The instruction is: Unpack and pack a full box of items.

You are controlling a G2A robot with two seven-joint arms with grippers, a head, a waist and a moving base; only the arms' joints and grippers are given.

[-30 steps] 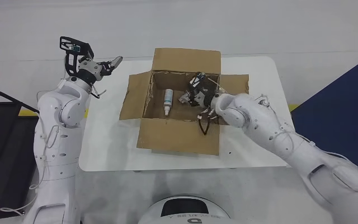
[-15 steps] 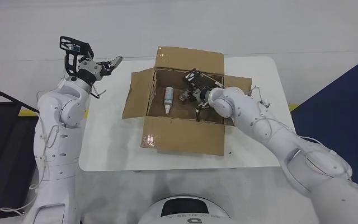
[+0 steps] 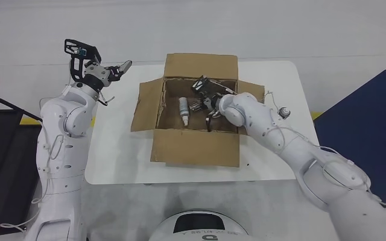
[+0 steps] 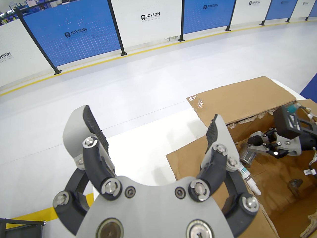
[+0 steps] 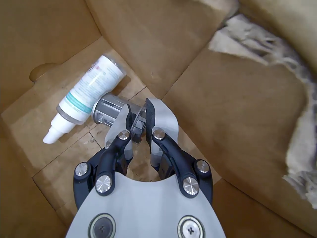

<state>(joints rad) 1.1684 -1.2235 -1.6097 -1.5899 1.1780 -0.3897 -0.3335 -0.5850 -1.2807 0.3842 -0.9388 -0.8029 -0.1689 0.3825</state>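
Note:
An open cardboard box (image 3: 193,147) stands on the white table (image 3: 114,156). On its floor lies a white bottle (image 3: 183,109) with a teal band (image 5: 91,87). My right gripper (image 3: 197,106) is down inside the box, shut on a grey metal cylinder (image 5: 109,111) whose far end touches the bottle; the pads (image 5: 150,115) pinch its near end. The left wrist view shows that gripper (image 4: 262,144) and the cylinder (image 4: 246,157) beside the bottle (image 4: 247,177). My left gripper (image 3: 123,66) hangs open and holds nothing (image 4: 151,115), above the table's far left corner.
The box flaps (image 3: 201,63) are folded outward on all sides, and the far flap has a torn edge (image 5: 250,38). A small dark object (image 4: 294,185) lies on the box floor. Bare table lies to the left of the box and a small grey item stands at the table's right end (image 3: 283,78).
My right gripper has moved left inside the box with the grey cylinder, up to the bottle. The box has shifted slightly. The left arm has kept still.

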